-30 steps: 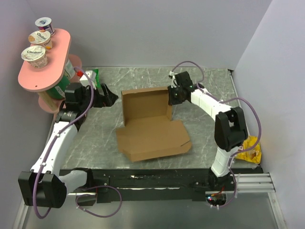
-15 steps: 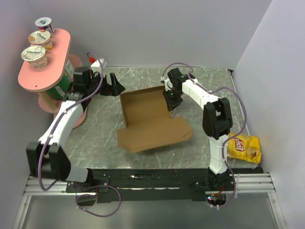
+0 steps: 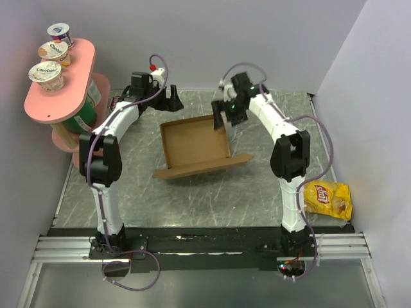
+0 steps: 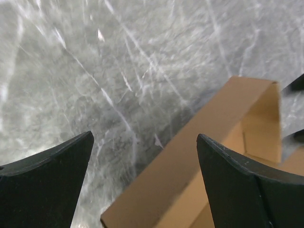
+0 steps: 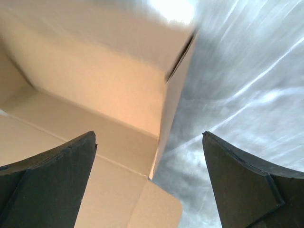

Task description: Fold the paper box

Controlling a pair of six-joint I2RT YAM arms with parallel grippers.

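The paper box [image 3: 196, 144] lies mid-table as a brown cardboard tray with raised side walls and a long flap [image 3: 205, 167] slanting along its near edge. My left gripper [image 3: 174, 98] hovers open just beyond the box's far-left corner. In the left wrist view the left gripper [image 4: 145, 135] has a box wall [image 4: 190, 156] below its gap, untouched. My right gripper [image 3: 220, 117] hangs open over the far-right corner. In the right wrist view the right gripper [image 5: 148, 134] straddles that corner of the box [image 5: 95, 85] without holding it.
A pink shelf [image 3: 61, 96] carrying three yogurt cups [image 3: 47, 72] stands at the far left. A yellow chip bag [image 3: 327, 199] lies at the right edge by the wall. Grey walls close the table at back and right.
My right gripper opened and let go of the box's right wall. The left arm swung from the left side to the box's far-left corner. The front flap tilted up from lying flat.
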